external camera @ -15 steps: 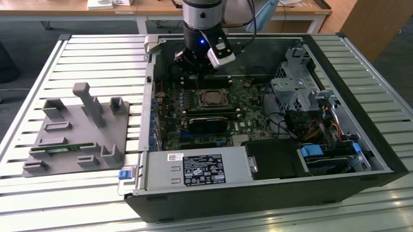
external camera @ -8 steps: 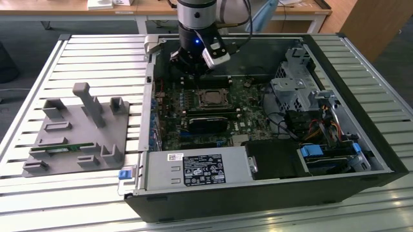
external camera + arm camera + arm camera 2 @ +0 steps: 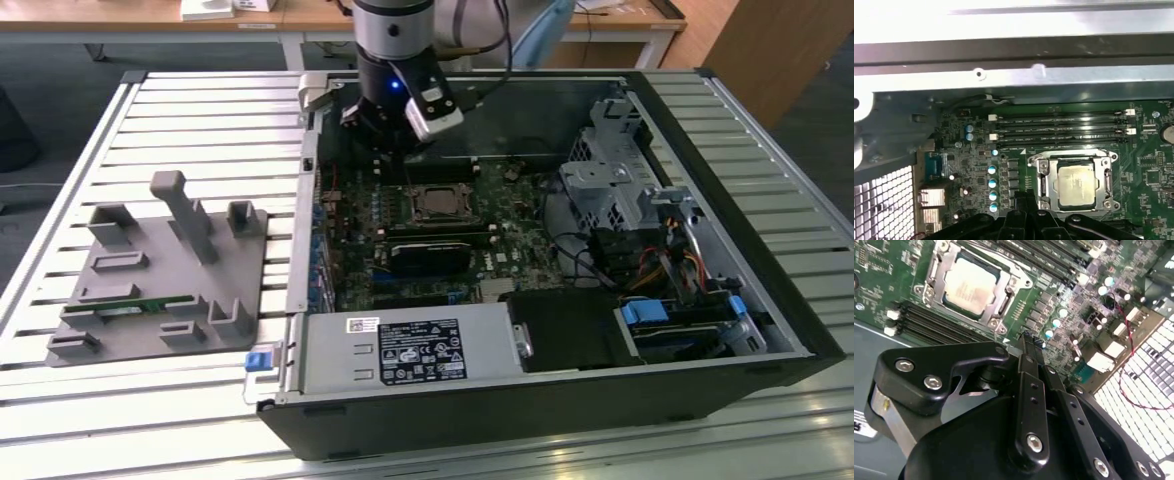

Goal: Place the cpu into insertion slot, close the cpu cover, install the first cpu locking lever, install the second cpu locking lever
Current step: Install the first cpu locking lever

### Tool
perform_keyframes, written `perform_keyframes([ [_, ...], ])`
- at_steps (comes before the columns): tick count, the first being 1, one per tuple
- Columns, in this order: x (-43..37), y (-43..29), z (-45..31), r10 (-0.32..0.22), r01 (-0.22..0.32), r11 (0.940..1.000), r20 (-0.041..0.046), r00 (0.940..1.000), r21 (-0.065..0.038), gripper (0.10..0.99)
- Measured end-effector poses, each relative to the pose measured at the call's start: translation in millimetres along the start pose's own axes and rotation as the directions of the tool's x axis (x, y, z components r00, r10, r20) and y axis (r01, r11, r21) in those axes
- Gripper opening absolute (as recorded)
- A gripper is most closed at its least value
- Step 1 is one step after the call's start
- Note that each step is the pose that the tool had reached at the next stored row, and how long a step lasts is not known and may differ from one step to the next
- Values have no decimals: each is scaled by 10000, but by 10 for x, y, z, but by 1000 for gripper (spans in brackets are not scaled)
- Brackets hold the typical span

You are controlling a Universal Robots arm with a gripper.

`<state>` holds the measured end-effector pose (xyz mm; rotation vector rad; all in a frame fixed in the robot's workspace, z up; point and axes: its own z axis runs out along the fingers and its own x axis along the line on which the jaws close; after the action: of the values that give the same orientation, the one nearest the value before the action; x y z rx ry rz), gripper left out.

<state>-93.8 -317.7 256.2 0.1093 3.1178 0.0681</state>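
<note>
While my tool (image 3: 388, 142) hangs over the far part of the open computer case (image 3: 747, 330), its black fingers (image 3: 1030, 371) are drawn together with nothing between them, as both wrist views show. Just on the near side of them, the cpu (image 3: 1075, 186) lies flat in the insertion slot (image 3: 1040, 165) on the green motherboard (image 3: 884, 270), silvery-tan top facing up. The cpu cover (image 3: 1069, 161) lies down around it, framing the chip in its window. I cannot tell how the locking levers sit. On the slatted worktop (image 3: 80, 400), at the exterior view's left, stands a grey fixture plate (image 3: 160, 290), close beside the case.
</note>
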Motion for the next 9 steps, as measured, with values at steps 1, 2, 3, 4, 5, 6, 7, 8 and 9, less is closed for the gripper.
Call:
perform_keyframes([
  [1,10,11,1,1,-1,10000,1,10000,0,106],
  [2,17,28,2,2,-2,10000,0,10000,0,106],
  [3,24,49,3,3,-3,10000,0,10000,0,106],
  [4,30,70,5,1,-1,10000,1,10000,-1,106],
  [5,37,92,7,0,0,10000,1,10000,-1,106],
  [6,41,104,9,-2,2,10000,1,10000,-1,106],
  [7,45,116,11,-7,7,10000,0,10000,-2,106],
  [8,49,130,14,-10,10,10000,0,10000,-2,106],
  [9,51,146,17,-12,12,10000,0,10000,-2,106],
])
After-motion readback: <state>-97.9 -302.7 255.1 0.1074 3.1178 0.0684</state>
